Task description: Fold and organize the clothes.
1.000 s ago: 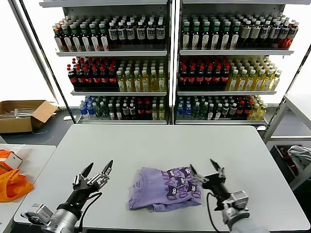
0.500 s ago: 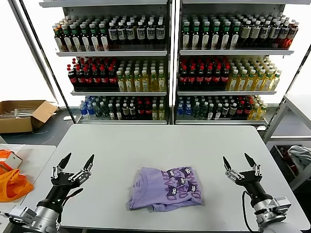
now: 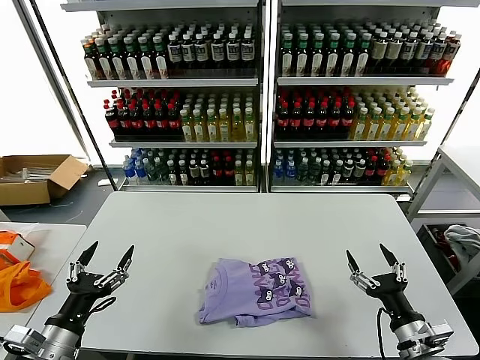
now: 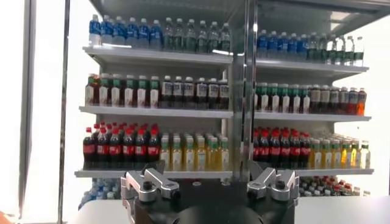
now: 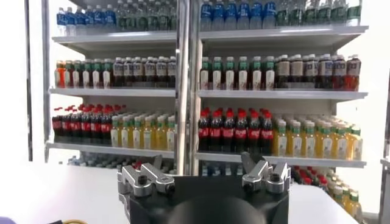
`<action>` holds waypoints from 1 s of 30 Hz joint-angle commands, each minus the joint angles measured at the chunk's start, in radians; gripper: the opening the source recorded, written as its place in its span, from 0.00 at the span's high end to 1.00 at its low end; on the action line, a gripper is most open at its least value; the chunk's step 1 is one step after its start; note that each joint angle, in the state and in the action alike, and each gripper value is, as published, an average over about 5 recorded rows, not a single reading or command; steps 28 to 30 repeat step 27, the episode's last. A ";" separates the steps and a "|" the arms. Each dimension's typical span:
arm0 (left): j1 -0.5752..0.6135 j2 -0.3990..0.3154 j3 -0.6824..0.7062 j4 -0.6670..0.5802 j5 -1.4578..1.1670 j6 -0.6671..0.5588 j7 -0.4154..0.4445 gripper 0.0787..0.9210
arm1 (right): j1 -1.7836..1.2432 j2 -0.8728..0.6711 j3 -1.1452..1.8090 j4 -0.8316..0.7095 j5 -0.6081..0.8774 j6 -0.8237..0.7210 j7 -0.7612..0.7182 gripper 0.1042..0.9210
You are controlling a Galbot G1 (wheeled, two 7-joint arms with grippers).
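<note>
A lavender T-shirt [image 3: 255, 291] lies folded into a small rectangle near the front middle of the grey table [image 3: 247, 225], with its dark cartoon print facing up on the right half. My left gripper [image 3: 103, 256] is open and empty, raised above the table's front left corner, well left of the shirt. My right gripper [image 3: 370, 259] is open and empty, raised above the front right part of the table, well right of the shirt. Both wrist views look level at the bottle shelves and only the right one shows a bit of the shirt.
Tall shelves of bottled drinks [image 3: 255, 97] stand behind the table. A side table at the left holds bright orange fabric [image 3: 19, 285]. A cardboard box [image 3: 34, 176] lies on the floor at far left. A pale cloth [image 3: 463, 241] lies at the far right.
Both grippers drew away from the shirt, the left one to the left and the right one to the right, and now stand raised near the table's front corners. The shirt has not moved.
</note>
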 commanded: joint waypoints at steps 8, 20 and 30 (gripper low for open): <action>0.012 -0.047 -0.102 0.042 0.007 -0.088 0.066 0.12 | -0.047 0.035 0.024 0.006 -0.057 0.038 -0.029 0.12; 0.011 -0.041 -0.127 0.048 0.005 -0.100 0.082 0.12 | -0.025 0.050 0.129 -0.003 -0.033 0.000 -0.026 0.12; 0.014 -0.032 -0.129 0.051 0.004 -0.100 0.091 0.12 | -0.024 0.049 0.153 -0.003 -0.023 -0.006 -0.025 0.12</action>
